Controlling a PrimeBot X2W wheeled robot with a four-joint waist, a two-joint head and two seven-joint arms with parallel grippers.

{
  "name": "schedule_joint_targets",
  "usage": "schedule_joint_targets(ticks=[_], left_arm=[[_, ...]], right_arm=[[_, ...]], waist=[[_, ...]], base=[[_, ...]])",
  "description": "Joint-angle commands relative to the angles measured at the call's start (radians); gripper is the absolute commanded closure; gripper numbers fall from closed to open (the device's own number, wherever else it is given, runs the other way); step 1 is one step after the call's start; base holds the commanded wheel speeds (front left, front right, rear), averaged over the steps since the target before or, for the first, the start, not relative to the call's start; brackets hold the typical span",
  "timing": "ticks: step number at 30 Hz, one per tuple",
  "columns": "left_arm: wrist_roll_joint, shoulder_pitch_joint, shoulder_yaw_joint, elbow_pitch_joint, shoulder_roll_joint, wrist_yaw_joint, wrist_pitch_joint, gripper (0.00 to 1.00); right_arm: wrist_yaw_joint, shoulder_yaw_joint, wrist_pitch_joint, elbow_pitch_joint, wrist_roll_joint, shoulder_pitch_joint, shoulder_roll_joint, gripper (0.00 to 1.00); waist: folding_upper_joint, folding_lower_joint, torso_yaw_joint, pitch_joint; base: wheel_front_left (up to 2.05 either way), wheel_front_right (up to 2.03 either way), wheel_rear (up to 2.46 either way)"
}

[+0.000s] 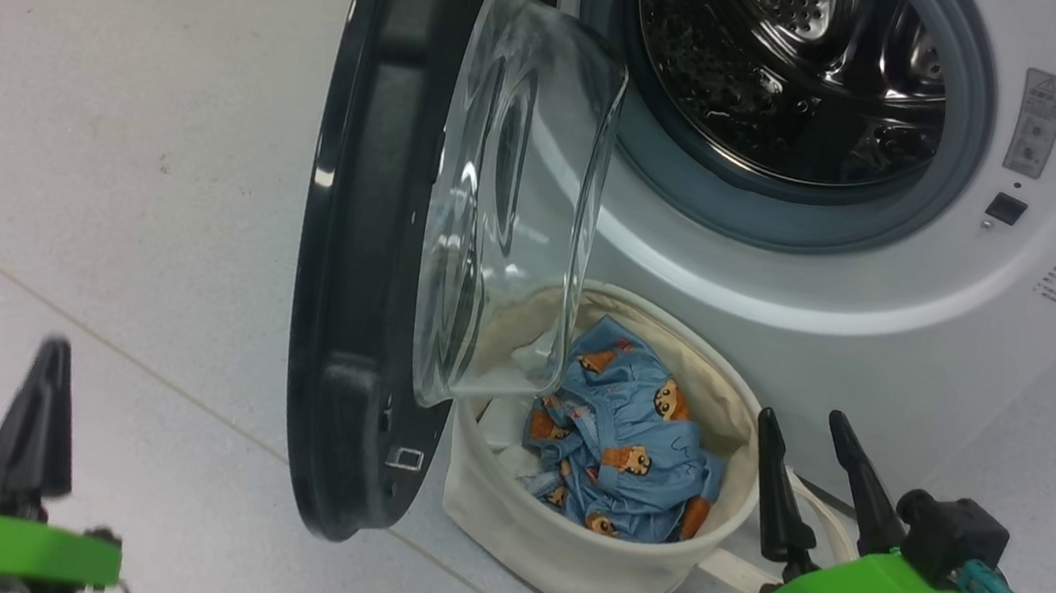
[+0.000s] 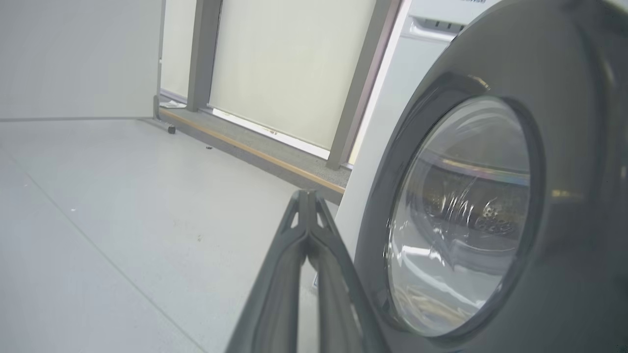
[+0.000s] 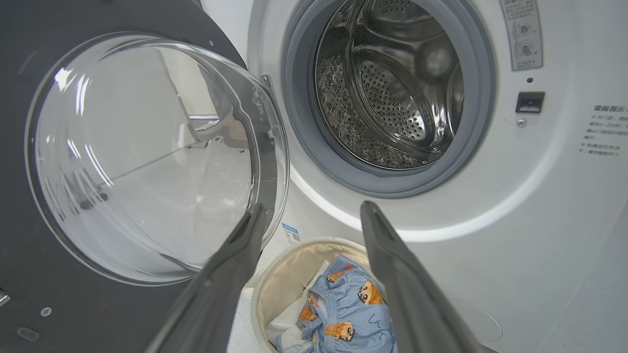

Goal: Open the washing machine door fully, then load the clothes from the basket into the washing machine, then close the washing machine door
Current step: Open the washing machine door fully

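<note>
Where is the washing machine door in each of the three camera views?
Head view: door left of centre, edge-on, glass bulging right.
Left wrist view: door on the right half, outer face.
Right wrist view: door on the left, inner face.
Shared landmark: steel drum, beside the door, or behind its glass.

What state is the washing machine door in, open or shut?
Open: the washing machine door stands swung out, baring the steel drum.

place: prob. lab/test rm | washing machine on bare grey floor | blinds, partition panel
</note>
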Motion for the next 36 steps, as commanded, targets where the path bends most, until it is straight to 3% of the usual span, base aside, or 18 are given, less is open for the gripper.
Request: schedule_joint_targets(ticks=[1,11,20,26,36], left_arm=[[-0.004,-0.058,0.031,-0.084,0.015,-0.004,-0.012,1.00],[0.051,-0.060,-0.197,-0.367,-0.024,-0.007,-0.012,1.00],[0.122,-0.052,-0.354,-0.492,-0.059,-0.007,-0.002,1.00],[0.122,-0.033,-0.427,-0.387,-0.067,-0.001,0.049,1.00],[0.079,-0.034,-0.344,-0.192,-0.040,0.038,0.052,1.00]], right_arm=[[0.001,0.014,-0.013,-0.030,0.005,-0.039,0.003,0.00],[0.001,0.020,-0.013,-0.043,0.018,-0.034,0.007,0.00],[0.001,0.018,-0.013,-0.047,0.024,-0.029,0.005,0.00],[0.001,0.017,-0.013,-0.046,0.026,-0.033,0.007,0.00],[0.001,0.015,-0.013,-0.036,0.030,-0.029,0.009,0.00]], waist=[[0.0000,0.0000,0.000,-0.002],[0.0000,0.0000,-0.003,-0.014],[0.0000,0.0000,-0.014,-0.012],[0.0000,0.0000,-0.020,-0.012],[0.0000,0.0000,-0.007,-0.011]], base=[[0.00,0.00,0.00],[0.00,0.00,0.00],[0.00,0.00,0.00],[0.00,0.00,0.00],[0.00,0.00,0.00]])
